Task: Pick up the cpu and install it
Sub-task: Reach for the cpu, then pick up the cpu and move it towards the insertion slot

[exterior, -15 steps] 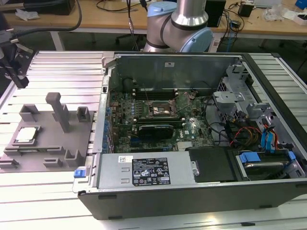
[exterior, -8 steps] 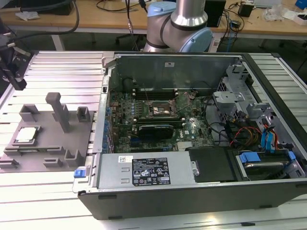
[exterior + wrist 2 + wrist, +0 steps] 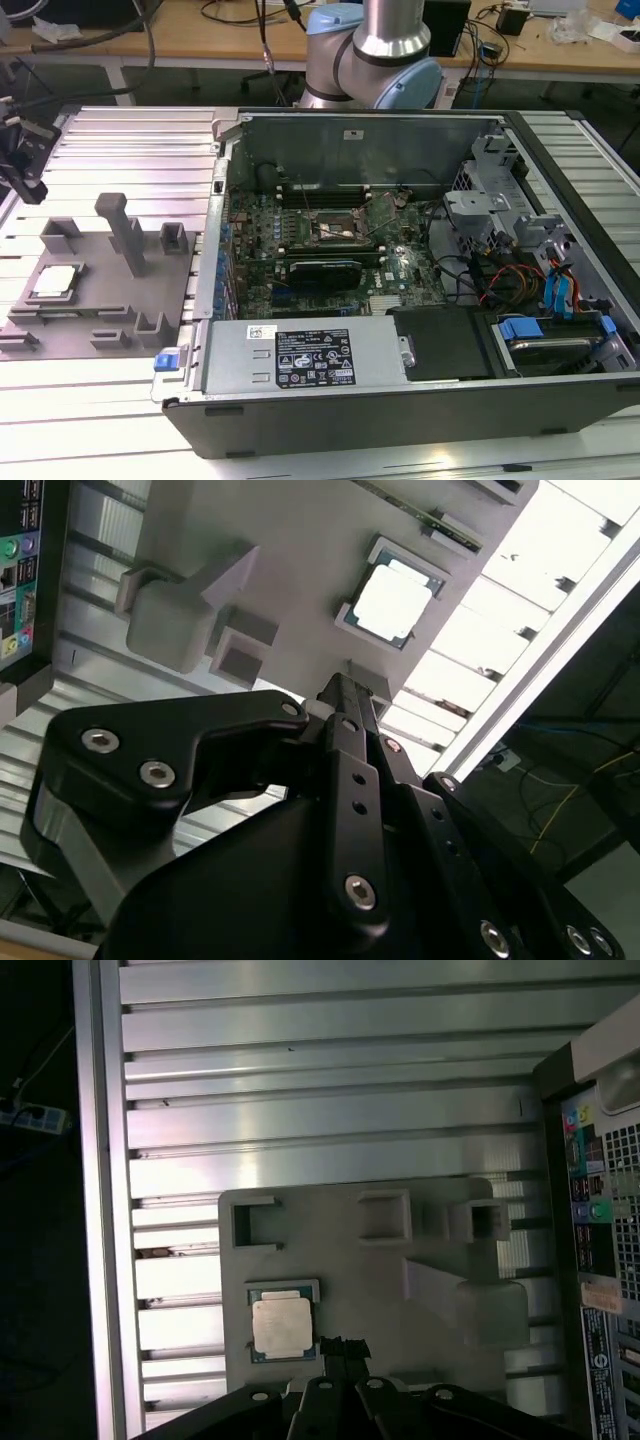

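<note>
1. On the exterior view's left, cpu [image 3: 55, 283]: lies flat, metal top up, in a shallow pocket of the fixture [image 3: 110, 300]. I judge the pocket keeps it square and at a known spot for picking. It is well apart from the case [image 3: 350, 420] and not yet lifted.
2. Fixture: grey block with posts and pockets, set on the ribbed desk [image 3: 120, 140] just beside the case's side wall.
3. Claw [image 3: 343, 1344]: fingertips pressed together, pinching nothing. In both wrist views it hangs over the fixture, tips near one edge of the cpu rather than over its middle.
4. Socket [image 3: 335, 225]: on the board inside the case. The case lies with its side panel off, so I judge the board can be reached from above.
5. Hidden or unclear:
   - The claw's own links cover the nearer part of the fixture in both wrist views.
   - I cannot tell exactly how far above the fixture the tips hang.
   - The socket's latch is too small for me to tell if it is open.
   - The arm [image 3: 385, 40] is cut off at the top of the exterior view.
</note>
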You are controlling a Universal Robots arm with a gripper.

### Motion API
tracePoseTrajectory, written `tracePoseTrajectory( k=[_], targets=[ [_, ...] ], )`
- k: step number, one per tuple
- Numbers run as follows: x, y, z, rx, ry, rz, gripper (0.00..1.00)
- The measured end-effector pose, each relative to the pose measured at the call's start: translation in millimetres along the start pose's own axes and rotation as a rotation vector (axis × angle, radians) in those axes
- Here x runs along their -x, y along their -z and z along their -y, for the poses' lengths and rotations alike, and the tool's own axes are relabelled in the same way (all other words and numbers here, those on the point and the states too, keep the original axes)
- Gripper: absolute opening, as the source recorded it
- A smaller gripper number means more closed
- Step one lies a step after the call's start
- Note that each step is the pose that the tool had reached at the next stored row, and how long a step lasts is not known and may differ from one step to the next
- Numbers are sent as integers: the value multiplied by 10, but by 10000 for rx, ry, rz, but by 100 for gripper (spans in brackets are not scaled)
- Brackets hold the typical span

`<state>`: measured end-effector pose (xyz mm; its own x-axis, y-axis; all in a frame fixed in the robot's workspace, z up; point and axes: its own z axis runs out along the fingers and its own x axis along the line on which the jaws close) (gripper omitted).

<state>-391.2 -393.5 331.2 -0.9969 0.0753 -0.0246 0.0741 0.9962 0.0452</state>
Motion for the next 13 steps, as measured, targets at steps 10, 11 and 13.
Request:
tracePoseTrajectory(
  k=[10, 11, 13],
  targets=[
    [-11, -85, 72, -1, -1, -2, 11],
    [-11, -86, 72, 0, 0, -1, 11],
    [-11, -95, 73, 0, 0, 0, 11]
  ],
)
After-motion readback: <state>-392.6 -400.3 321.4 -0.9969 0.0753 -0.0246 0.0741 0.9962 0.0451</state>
